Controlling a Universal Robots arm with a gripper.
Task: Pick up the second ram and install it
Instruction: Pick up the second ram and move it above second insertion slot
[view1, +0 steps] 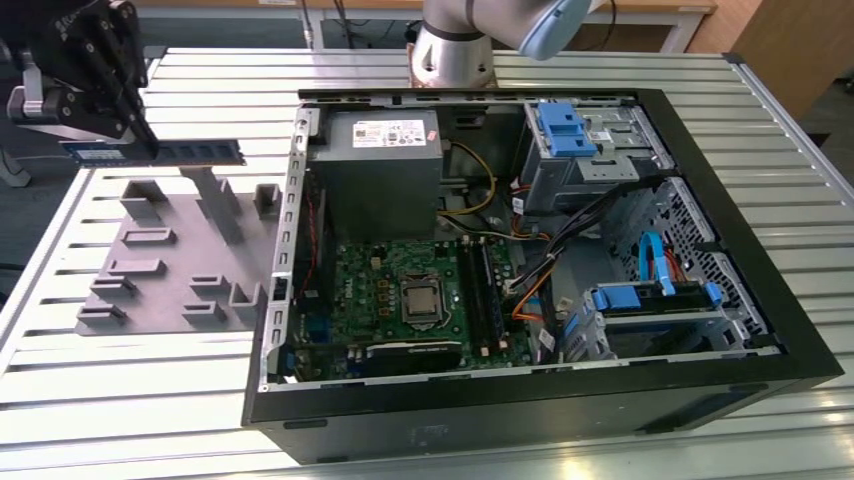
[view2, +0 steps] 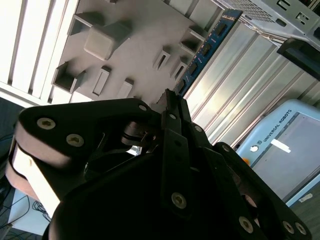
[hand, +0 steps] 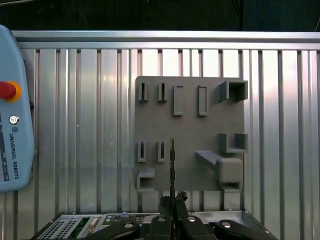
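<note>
The second ram, a narrow blue stick with black chips, hangs level in the air above the grey fixture plate at the exterior view's left. My gripper is shut on it near its middle. In the second wrist view the blue stick runs out from between the black fingertips. The first wrist view shows the ram edge-on, rising from my gripper. The green motherboard with its long black slots lies inside the open computer case, off to the exterior view's right of the gripper.
A grey power-supply box sits at the back of the case, with drive cages with blue clips and loose cables beside it. The fixture plate carries several raised holders. A teach pendant lies on the slatted metal table.
</note>
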